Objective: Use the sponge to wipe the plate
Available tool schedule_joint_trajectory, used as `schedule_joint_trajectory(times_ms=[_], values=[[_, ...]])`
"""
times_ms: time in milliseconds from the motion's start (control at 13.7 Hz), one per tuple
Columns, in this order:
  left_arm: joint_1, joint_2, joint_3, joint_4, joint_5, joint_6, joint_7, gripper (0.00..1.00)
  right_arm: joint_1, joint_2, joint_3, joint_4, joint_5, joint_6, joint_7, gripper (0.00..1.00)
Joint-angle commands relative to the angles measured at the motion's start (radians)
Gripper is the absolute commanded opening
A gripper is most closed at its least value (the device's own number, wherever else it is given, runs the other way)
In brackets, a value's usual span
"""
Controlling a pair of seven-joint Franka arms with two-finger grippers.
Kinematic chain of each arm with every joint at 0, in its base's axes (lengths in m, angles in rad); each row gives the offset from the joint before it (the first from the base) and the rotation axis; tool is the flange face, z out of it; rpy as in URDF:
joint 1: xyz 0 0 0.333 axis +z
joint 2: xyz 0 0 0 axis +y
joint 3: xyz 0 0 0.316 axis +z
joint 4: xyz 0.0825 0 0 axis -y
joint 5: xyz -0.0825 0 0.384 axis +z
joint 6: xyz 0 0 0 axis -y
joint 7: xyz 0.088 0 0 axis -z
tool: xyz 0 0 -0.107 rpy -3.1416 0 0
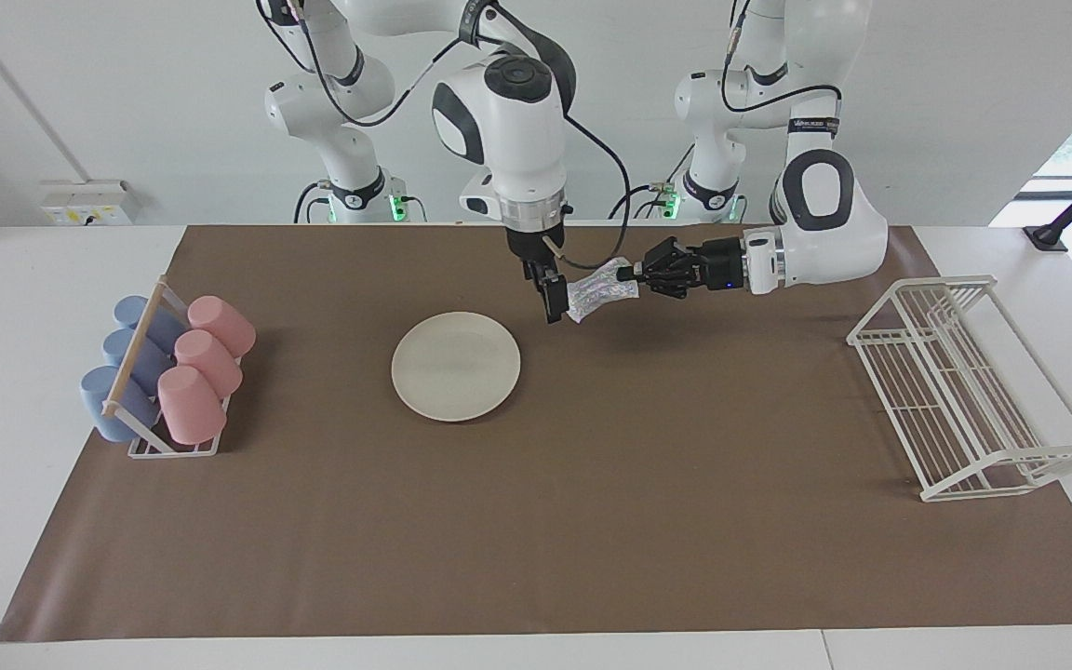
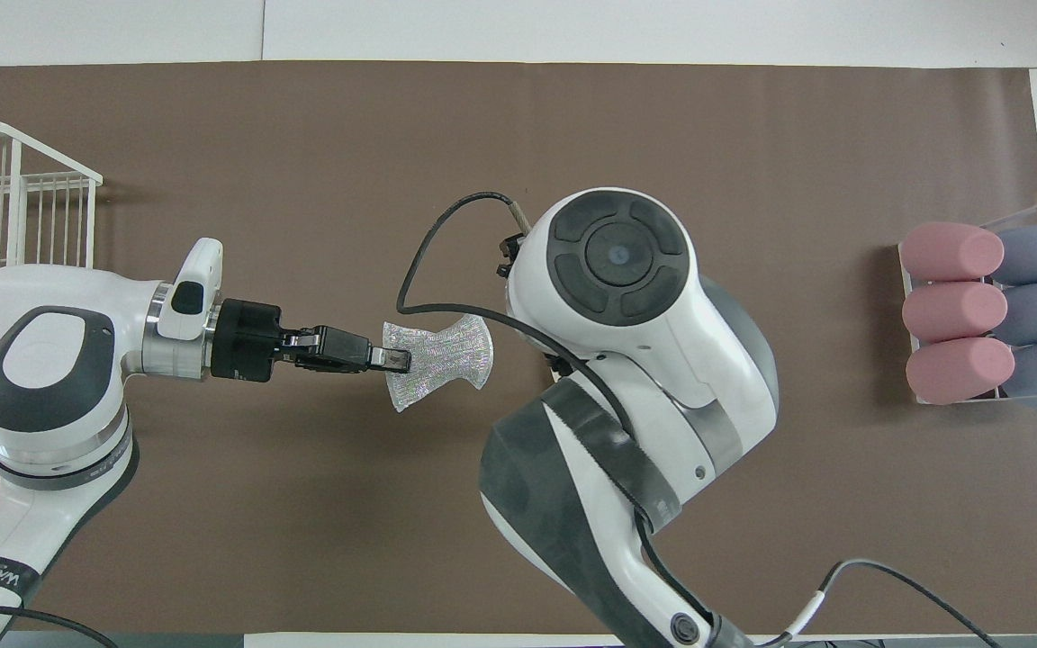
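Note:
The cream-white plate (image 1: 455, 366) lies on the brown mat near the middle of the table; in the overhead view the right arm hides it. My left gripper (image 1: 631, 276) reaches sideways and is shut on one end of the silvery sparkly sponge (image 1: 599, 293), holding it in the air over the mat beside the plate, toward the left arm's end. The sponge (image 2: 442, 353) and the left gripper (image 2: 397, 360) also show from overhead. My right gripper (image 1: 553, 307) points down at the sponge's other end, open and just clear of it, beside the plate's rim.
A rack with pink and blue cups lying on their sides (image 1: 168, 377) (image 2: 991, 315) stands at the right arm's end of the mat. A white wire dish rack (image 1: 964, 381) (image 2: 5, 225) stands at the left arm's end.

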Motion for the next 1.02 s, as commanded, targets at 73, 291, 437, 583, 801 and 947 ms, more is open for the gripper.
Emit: schedule_joint_trajectory(times_ms=[73, 291, 437, 583, 801, 947], values=[[-0.001, -0.031, 0.003, 0.002, 0.127, 0.06, -0.097, 0.0, -0.106, -0.113, 0.008, -0.053, -0.015, -0.063, -0.404, 1.0], [-0.015, -0.032, 0.0, 0.053, 0.3, 0.101, -0.265, 0.0, -0.207, -0.193, 0.006, -0.054, -0.01, -0.102, -0.735, 1.0], [-0.03, -0.023, -0.007, 0.116, 0.423, 0.101, -0.414, 0.0, -0.266, -0.208, 0.005, -0.056, -0.01, -0.176, -0.904, 1.0], [-0.076, -0.02, -0.007, 0.16, 0.562, 0.112, -0.552, 0.0, -0.319, -0.226, -0.004, -0.048, -0.008, -0.259, -1.022, 1.0], [-0.13, -0.017, -0.007, 0.192, 0.746, 0.132, -0.713, 0.0, -0.366, -0.253, -0.029, -0.048, -0.01, -0.304, -1.326, 1.0], [-0.202, 0.002, -0.008, 0.223, 0.945, 0.158, -0.88, 0.0, -0.381, -0.254, -0.053, -0.048, -0.01, -0.325, -1.492, 1.0]])
